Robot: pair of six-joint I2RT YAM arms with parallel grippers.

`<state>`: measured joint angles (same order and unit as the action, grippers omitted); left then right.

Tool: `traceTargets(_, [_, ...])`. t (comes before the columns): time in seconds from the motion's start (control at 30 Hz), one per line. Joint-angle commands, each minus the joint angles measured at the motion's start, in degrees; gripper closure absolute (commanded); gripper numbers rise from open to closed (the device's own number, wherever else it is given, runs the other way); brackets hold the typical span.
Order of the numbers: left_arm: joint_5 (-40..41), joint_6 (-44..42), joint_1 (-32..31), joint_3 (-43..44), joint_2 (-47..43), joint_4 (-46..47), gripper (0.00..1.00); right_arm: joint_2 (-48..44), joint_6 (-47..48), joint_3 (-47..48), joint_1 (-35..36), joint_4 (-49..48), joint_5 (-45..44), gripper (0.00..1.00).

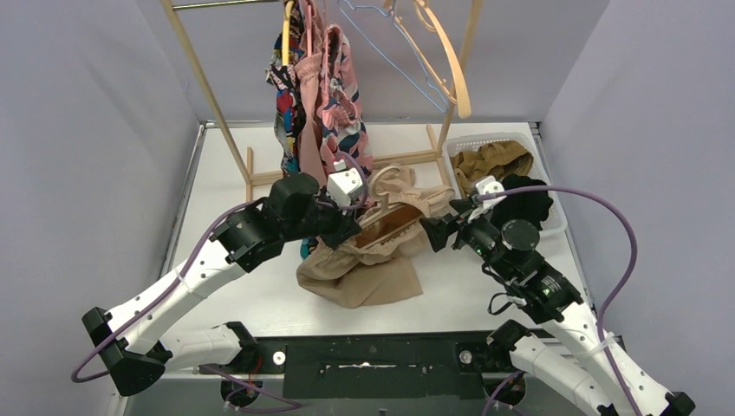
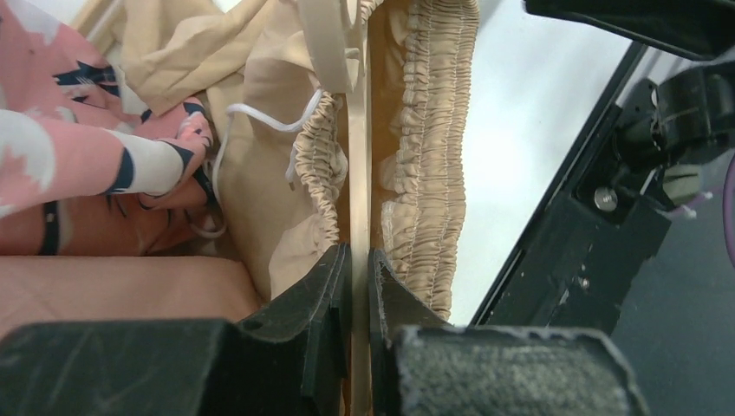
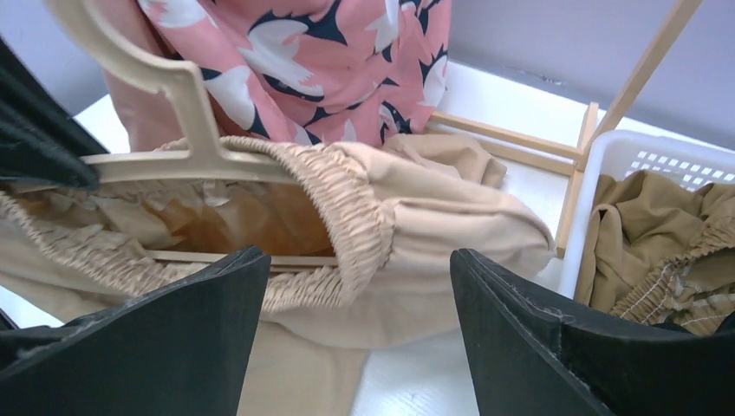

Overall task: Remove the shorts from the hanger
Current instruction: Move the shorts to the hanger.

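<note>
Left pincer (image 2: 361,256) clamps the hanger (image 2: 358,156) bar; right pincer (image 3: 357,260) gapes wide at the beige shorts (image 3: 451,234) — next, likely pinch the waistband (image 3: 351,204) and slide it off.

I see beige shorts (image 1: 360,279) mid-table, elastic waistband stretched over a hanger (image 1: 386,227); pink floral shorts (image 1: 342,104) and comic-print shorts (image 1: 284,108) hang far behind; mustard shorts (image 1: 494,163) and black shorts (image 1: 533,201) lie crumpled far right

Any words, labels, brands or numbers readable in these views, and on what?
No text can be read.
Right arm: small light marks, too small to read.
Multicolour print shorts: pattern only, no legible letters.
Pink floral shorts, beige shorts, hanger, basket: no text.
</note>
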<state>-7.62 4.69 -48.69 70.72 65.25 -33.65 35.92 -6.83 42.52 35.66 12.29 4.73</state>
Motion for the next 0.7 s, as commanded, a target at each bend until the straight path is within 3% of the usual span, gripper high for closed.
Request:
traceTargets(0.0, [-5.51,-3.48,0.26,0.10,-1.43,1.06,1.00,3.97,-0.15,2.30,-0.28,-1.69,1.33,0.22])
traceTargets(0.23, [-10.72,-4.59,0.29,-1.63,-1.77,-1.28,1.00,6.97,9.29,-3.09,-0.03,-8.59,13.97,0.23])
traceTargets(0.5, [-14.55,-5.62,0.26,-2.69,-2.35,-3.54,1.00,10.21,20.48,-6.82,3.83,-7.44,14.67,0.24])
traceTargets(0.6, [-15.46,-5.39,0.34,-3.71,-3.27,-1.87,1.00,11.81,21.94,-6.17,7.18,-8.12,9.92,0.35])
traceTargets(0.67, [-15.34,-5.48,0.35,-3.68,-3.00,-2.00,1.00,11.78,22.10,-6.34,8.07,-10.39,7.93,0.53])
